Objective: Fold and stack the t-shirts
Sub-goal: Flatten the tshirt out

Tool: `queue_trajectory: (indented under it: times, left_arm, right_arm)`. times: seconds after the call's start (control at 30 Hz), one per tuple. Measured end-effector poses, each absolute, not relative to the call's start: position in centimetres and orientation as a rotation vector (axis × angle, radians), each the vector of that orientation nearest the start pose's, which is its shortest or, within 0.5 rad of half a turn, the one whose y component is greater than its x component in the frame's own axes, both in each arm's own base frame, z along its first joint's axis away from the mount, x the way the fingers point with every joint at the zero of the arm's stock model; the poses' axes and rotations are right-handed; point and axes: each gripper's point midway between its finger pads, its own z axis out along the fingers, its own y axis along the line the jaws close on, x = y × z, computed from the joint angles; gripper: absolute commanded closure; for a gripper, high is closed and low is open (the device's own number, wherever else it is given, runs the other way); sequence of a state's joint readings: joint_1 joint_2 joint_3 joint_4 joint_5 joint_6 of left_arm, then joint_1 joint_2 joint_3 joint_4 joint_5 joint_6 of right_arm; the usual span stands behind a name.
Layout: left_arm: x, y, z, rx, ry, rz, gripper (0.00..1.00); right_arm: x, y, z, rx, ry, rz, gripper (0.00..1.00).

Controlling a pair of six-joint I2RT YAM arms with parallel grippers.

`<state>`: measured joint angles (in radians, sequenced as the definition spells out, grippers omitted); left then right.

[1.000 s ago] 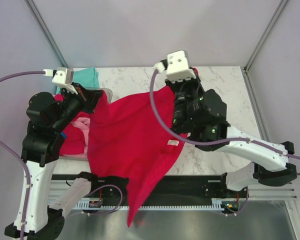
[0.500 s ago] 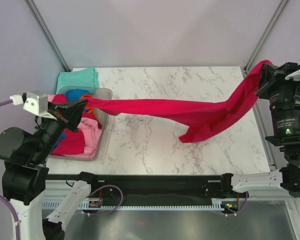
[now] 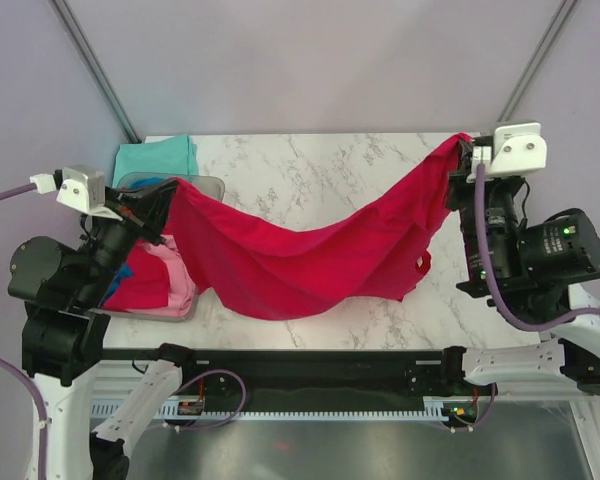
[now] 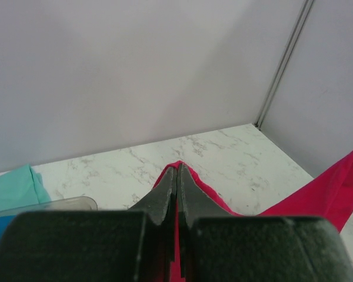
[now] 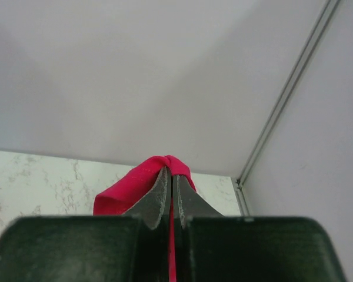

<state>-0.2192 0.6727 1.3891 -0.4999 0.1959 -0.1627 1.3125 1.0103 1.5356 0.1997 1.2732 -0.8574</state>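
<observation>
1. upper left of the top view: mint-teal t-shirt (image 3: 158, 158) flat on the marble table (image 3: 310, 165), right against the far rim of the clear plastic bin (image 3: 208, 184).
2. middle left, inside that bin: pink t-shirt (image 3: 178, 275) and blue t-shirt (image 3: 156, 185) bunched together, partly hidden behind the left arm (image 3: 55, 290).
3. just over the bin's far right corner: left gripper (image 3: 163, 203), clamped tight on one end of the crimson-red t-shirt (image 3: 310, 258). in the left wrist view, fingers (image 4: 163, 192) pressed together with a strip of red cloth caught between them and poking out at the tips.
4. centre of the top view: crimson-red t-shirt strung between the two grippers, high at both ends, sagging in a wide curve, with its lowest fold in the air above the marble toward the near edge of the table.
5. upper right of the top view: right gripper (image 3: 464, 152) raised near the table's far right corner, pinched closed on the shirt's other end. in the right wrist view, red cloth folded over the closed tips, with a thin red line running down the seam between them.
</observation>
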Motion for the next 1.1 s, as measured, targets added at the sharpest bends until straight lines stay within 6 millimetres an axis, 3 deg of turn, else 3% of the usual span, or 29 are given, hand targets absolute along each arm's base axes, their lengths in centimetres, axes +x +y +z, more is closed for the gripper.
queue_trajectory:
  times: [0.17, 0.3, 0.4, 0.5, 0.57, 0.6, 0.63, 0.7, 0.73, 0.77, 0.8, 0.83, 0.9, 0.93, 1.0, 1.07, 1.1]
  left_arm:
    - [16.9, -8.3, 51.7, 0.235, 1.265, -0.456, 0.98]
    - [12.4, -7.3, 55.3, 0.244, 1.111, -0.442, 0.98]
    - [10.4, -7.0, 57.7, 0.253, 1.008, -0.440, 0.98]
    - [12.4, -7.6, 58.0, 0.260, 1.015, -0.446, 0.98]
    - [16.0, -8.4, 57.3, 0.251, 1.087, -0.458, 0.98]
    - [18.8, -9.0, 56.5, 0.242, 1.145, -0.465, 0.98]
    - [22.1, -9.6, 55.4, 0.229, 1.215, -0.468, 0.98]
    - [28.7, -10.7, 52.4, 0.198, 1.366, -0.467, 0.98]
    - [32.8, -11.0, 50.3, 0.169, 1.468, -0.457, 0.98]
    - [36.6, -11.4, 48.6, 0.146, 1.545, -0.450, 0.98]
    - [40.5, -11.5, 46.2, 0.113, 1.636, -0.447, 0.98]
    - [44.2, -11.6, 43.9, 0.080, 1.719, -0.451, 0.98]
    - [51.9, -11.2, 37.2, -0.005, 1.893, -0.469, 0.98]
    - [54.9, -10.9, 33.9, -0.044, 1.963, -0.486, 0.94]
    - [59.0, -9.9, 25.8, -0.128, 2.125, -0.502, 0.68]
    - [59.7, -9.3, 18.4, -0.220, 2.299, -0.520, 0.44]
    - [59.2, -8.9, 15.5, -0.264, 2.376, -0.519, 0.40]
  right_arm:
    - [19.9, 8.6, 57.7, -0.120, 1.265, -0.015, 1.00]
    - [18.6, 5.5, 59.7, -0.086, 1.176, 0.102, 1.00]
    - [18.3, 4.0, 61.2, -0.027, 1.162, 0.118, 1.00]
    - [19.8, 5.5, 62.1, 0.015, 1.188, 0.013, 1.00]
    - [23.3, 7.1, 61.8, 0.044, 1.215, -0.146, 1.00]
    - [26.3, 8.1, 61.3, 0.021, 1.230, -0.229, 1.00]
    - [30.3, 8.5, 59.9, 0.012, 1.269, -0.308, 1.00]
    - [38.2, 7.1, 56.1, 0.016, 1.370, -0.414, 1.00]
    - [43.7, 5.3, 52.0, 0.030, 1.470, -0.468, 1.00]
    - [47.1, 4.1, 48.8, 0.045, 1.541, -0.488, 1.00]
    - [51.1, 2.2, 44.2, 0.062, 1.640, -0.507, 1.00]
    - [54.5, 0.6, 39.2, 0.075, 1.746, -0.514, 0.90]
    - [59.2, -1.9, 32.0, 0.125, 1.885, -0.509, 0.54]
    - [61.9, -3.2, 28.1, 0.160, 1.945, -0.512, 0.23]
    - [65.0, -4.3, 23.5, 0.191, 1.985, -0.496, 0.10]
    - [65.2, -4.3, 18.3, 0.187, 2.091, -0.483, 0.06]
    - [64.8, -4.0, 15.9, 0.180, 2.143, -0.475, 0.05]
